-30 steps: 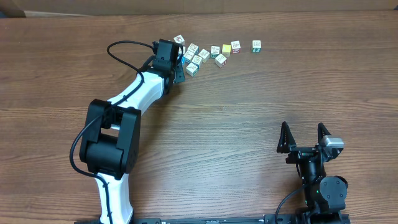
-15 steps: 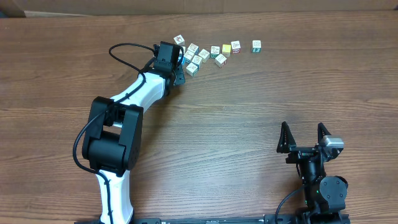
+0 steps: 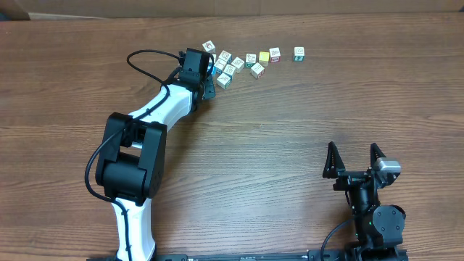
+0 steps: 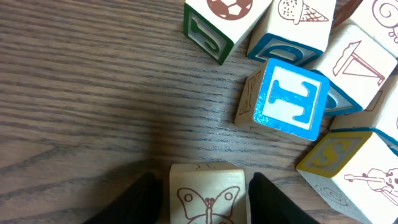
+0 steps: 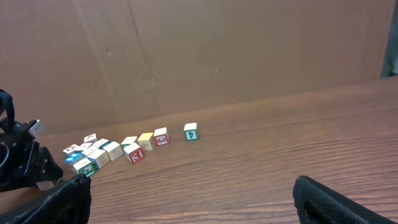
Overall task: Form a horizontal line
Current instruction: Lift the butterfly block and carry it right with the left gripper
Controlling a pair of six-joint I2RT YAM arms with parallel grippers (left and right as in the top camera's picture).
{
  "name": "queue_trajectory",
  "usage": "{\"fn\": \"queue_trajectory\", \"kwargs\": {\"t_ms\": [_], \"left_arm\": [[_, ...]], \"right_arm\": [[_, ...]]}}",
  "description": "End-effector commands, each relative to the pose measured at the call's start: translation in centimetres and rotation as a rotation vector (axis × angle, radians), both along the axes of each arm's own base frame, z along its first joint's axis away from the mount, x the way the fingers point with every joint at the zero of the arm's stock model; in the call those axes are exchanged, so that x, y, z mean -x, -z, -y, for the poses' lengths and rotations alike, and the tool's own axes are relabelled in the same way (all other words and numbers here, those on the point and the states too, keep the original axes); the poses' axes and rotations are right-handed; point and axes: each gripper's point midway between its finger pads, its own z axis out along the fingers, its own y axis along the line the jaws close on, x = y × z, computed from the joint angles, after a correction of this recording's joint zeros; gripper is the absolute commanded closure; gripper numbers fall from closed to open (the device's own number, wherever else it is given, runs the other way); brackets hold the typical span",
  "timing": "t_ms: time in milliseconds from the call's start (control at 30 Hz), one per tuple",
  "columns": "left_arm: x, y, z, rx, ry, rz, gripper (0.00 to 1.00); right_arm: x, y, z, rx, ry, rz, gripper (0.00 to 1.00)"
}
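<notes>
Your left jaws flank a bare-wood butterfly cube [image 4: 206, 193], close on both sides; whether they pinch it you cannot tell. Just ahead of them, sharp-edged wooden cubes crowd the grained bench [image 4: 81, 93]: a blue T block [image 4: 289, 99], a green J block [image 4: 208, 28] and a yellow S block [image 4: 333, 155]. The horizontal line [image 3: 251, 59] lies beyond that cluster. Your right jaws stand spread wide, well apart from every cube.
</notes>
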Motion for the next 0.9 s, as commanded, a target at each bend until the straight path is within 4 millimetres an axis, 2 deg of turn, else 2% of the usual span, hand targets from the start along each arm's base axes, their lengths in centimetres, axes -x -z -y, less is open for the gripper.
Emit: {"fn": "queue_trajectory", "kwargs": {"t_ms": [0, 133, 367, 867], "left_arm": [[-0.6, -0.1, -0.4, -0.014, -0.004, 0.014, 0.57], [-0.6, -0.1, -0.4, -0.014, -0.004, 0.014, 0.58], [-0.9, -1.7, -0.3, -0.021, 0.019, 0.044, 0.58], [-0.8, -1.6, -0.3, -0.023, 0.021, 0.04, 0.59]], "right_arm": [[0.0, 0.4, 0.0, 0.005, 0.001, -0.001, 0.0], [0.0, 0.4, 0.0, 0.005, 0.001, -0.001, 0.0], [0.0, 0.4, 0.0, 0.005, 0.001, -0.001, 0.0], [0.0, 0.4, 0.0, 0.005, 0.001, -0.001, 0.0]]}}
